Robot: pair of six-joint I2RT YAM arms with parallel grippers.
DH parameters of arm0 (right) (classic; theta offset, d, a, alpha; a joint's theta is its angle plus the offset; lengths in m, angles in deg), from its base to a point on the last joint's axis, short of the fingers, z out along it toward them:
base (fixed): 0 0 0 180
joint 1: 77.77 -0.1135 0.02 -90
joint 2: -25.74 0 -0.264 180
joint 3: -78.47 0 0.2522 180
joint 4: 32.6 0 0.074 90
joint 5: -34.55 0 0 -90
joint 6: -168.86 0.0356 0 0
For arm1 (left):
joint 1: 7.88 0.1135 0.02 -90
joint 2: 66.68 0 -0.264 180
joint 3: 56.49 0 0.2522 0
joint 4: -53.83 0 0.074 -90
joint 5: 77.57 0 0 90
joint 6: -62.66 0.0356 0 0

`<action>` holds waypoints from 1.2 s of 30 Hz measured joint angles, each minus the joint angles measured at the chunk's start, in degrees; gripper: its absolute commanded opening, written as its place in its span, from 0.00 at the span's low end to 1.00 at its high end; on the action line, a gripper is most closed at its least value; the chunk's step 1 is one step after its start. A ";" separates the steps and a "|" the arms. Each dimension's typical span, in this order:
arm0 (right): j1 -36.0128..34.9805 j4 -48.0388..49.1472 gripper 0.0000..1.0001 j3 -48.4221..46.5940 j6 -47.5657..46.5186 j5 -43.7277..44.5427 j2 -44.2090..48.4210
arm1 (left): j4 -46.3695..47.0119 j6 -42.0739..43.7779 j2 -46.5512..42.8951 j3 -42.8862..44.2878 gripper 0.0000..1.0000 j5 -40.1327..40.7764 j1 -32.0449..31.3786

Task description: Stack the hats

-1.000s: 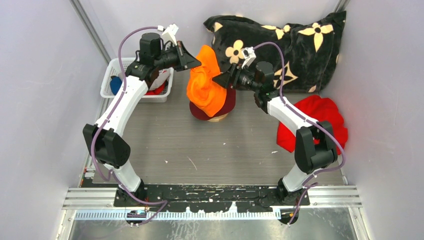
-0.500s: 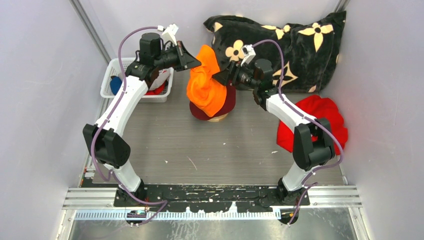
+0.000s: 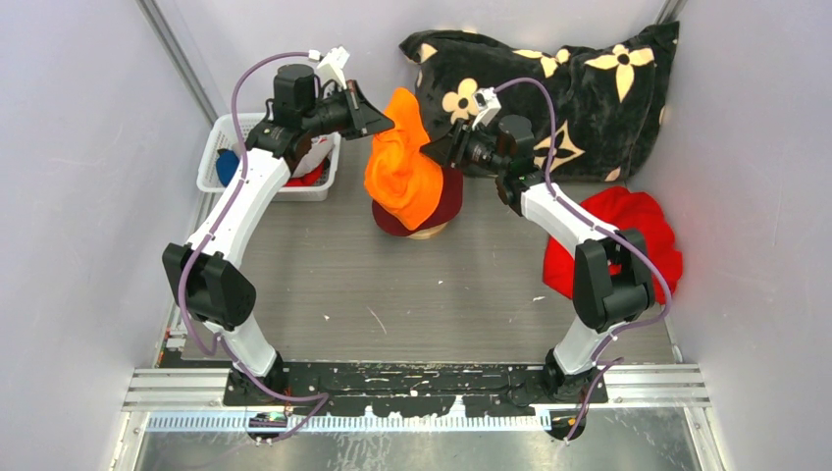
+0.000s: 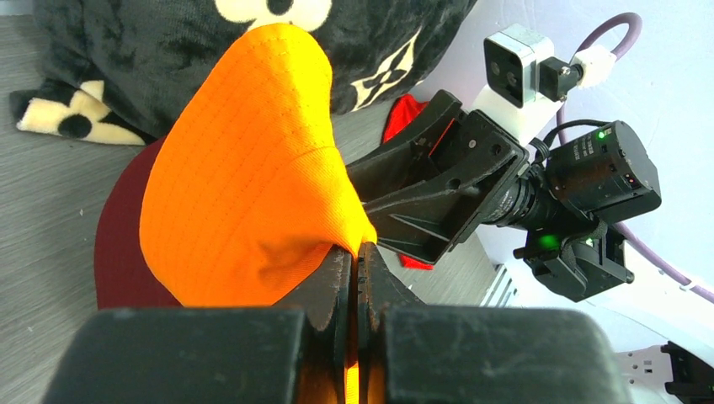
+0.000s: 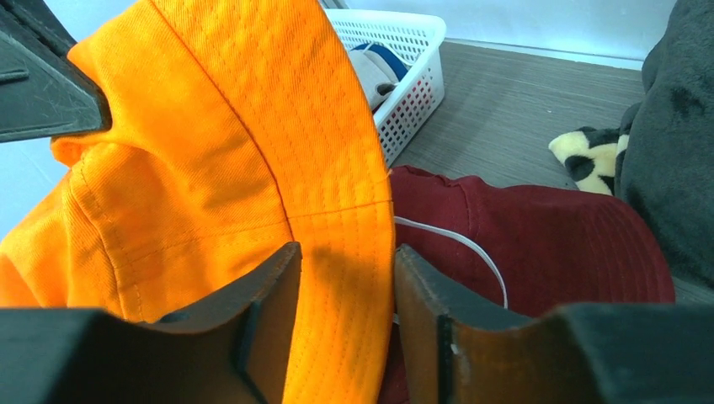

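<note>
The orange hat (image 3: 400,177) hangs upright over the maroon hat (image 3: 449,203), which sits on a pale stand at the table's middle back. My left gripper (image 3: 390,125) is shut on the orange hat's upper edge (image 4: 244,160); the cloth is pinched between its fingers (image 4: 358,252). My right gripper (image 3: 429,152) is open, its jaws on either side of the orange brim (image 5: 210,151) without clamping it (image 5: 345,261). The maroon hat (image 5: 556,244) lies just behind and below. A blue hat (image 3: 226,165) and a red one (image 3: 312,177) lie in the basket; the other hats are mostly hidden.
A white basket (image 3: 221,157) stands at the back left beside the left arm. The black pillow with cream flowers (image 3: 559,78) fills the back right. A bright red cloth bundle (image 3: 628,231) lies by the right arm. Grey walls close in on both sides.
My right gripper has stayed at the orange hat and partly closed; the brim still lies between its open jaws. The hat has shifted slightly left. The left arm has held still.
</note>
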 measured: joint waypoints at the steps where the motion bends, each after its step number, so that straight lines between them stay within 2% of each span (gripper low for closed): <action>1: 0.00 -0.02 0.39 0.00 0.02 -0.02 0.00 | 0.00 0.00 0.00 0.00 0.00 0.04 0.02; 4: 0.09 -0.02 0.34 0.00 0.11 -0.15 0.00 | 0.00 0.02 0.00 0.00 0.00 0.28 0.09; 5: 0.09 -0.02 0.28 0.00 0.11 -0.15 0.00 | 0.00 0.00 0.00 0.00 0.00 0.33 0.13; 7: 0.11 -0.02 0.21 0.00 0.11 -0.20 0.00 | 0.00 0.02 0.00 0.00 0.00 0.39 0.20; 19: 0.09 -0.04 0.01 0.11 0.33 -0.35 0.31 | -0.22 0.04 -0.44 -0.52 0.00 1.38 0.81; 30: -0.24 -0.68 0.01 -0.04 1.49 -0.85 4.96 | -3.89 1.53 -5.03 -0.55 0.00 5.35 3.19; 36: -3.45 -2.34 0.01 -7.48 2.93 -2.49 3.74 | -7.63 2.49 -7.41 2.23 0.00 7.08 7.34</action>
